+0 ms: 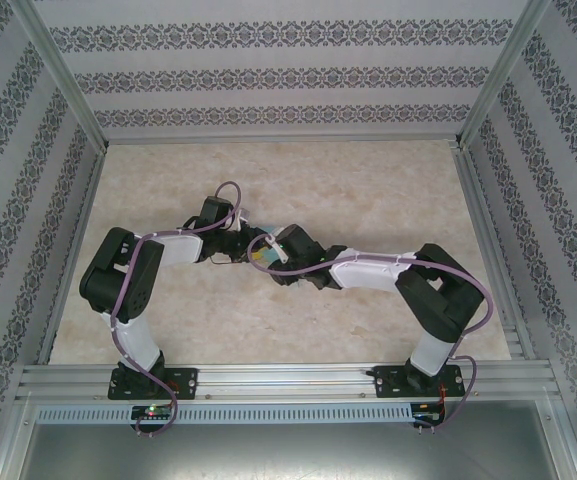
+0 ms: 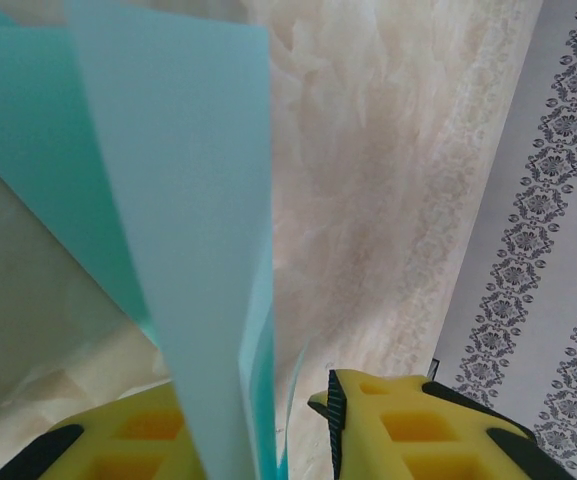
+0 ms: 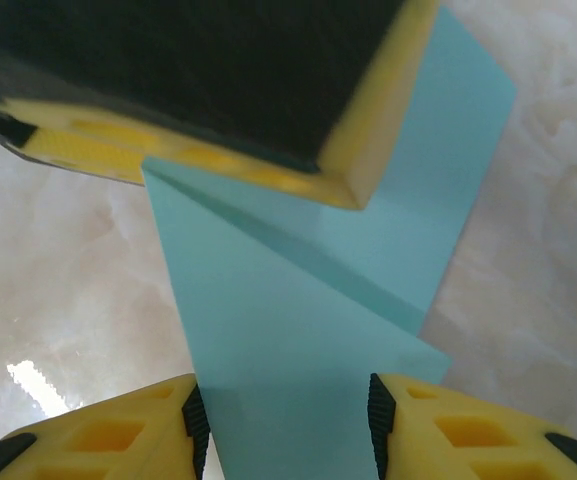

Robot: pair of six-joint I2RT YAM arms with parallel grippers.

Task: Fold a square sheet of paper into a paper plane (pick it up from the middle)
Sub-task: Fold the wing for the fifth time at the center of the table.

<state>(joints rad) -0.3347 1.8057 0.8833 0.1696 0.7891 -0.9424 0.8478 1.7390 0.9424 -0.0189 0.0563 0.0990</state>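
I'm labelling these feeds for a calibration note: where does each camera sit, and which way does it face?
Top external: above and behind the robot, looking down on the beige marbled table; left arm and right arm show whole.
Left wrist: on the left arm, facing past the left gripper along the folded turquoise sheet of paper; yellow fingers show.
Right wrist: on the right arm, facing past the right gripper onto the paper; left gripper's finger crosses the top.
Shared: both wrist views show that paper.
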